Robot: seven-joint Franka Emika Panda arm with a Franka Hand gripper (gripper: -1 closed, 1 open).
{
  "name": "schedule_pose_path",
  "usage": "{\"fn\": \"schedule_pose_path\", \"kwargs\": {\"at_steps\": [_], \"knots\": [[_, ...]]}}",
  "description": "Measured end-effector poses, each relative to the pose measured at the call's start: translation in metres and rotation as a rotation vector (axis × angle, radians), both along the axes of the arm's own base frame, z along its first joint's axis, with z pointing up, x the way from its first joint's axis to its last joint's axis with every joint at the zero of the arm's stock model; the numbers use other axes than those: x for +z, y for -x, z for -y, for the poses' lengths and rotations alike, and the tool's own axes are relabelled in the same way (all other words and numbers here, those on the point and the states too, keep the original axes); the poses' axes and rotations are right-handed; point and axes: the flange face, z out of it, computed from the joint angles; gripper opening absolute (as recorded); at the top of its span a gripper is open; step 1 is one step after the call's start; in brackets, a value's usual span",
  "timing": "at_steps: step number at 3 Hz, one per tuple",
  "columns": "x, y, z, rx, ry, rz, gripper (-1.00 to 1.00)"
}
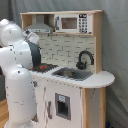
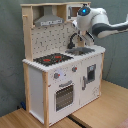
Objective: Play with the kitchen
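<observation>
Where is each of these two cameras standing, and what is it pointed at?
First exterior view: stands off the kitchen's sink end, looking across the counter; the robot's white arm fills the first exterior view's left, hiding part of the stovetop.
Second exterior view: stands off the stove end, facing the oven door; the arm reaches in from the second exterior view's upper right, above the sink.
Shared: faucet, stovetop, hood.

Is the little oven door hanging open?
No, in the second exterior view the oven door sits shut, flush with the kitchen front.
</observation>
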Motion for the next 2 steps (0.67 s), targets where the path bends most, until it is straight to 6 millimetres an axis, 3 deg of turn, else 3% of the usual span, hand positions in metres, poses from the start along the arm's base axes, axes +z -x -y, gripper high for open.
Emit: {"fn": "schedule_pose_path", "kwargs": {"at_steps": [2], "knots": [[-0.031,0.029,-0.032,0.107,0.198,0.116,1.0]]}}
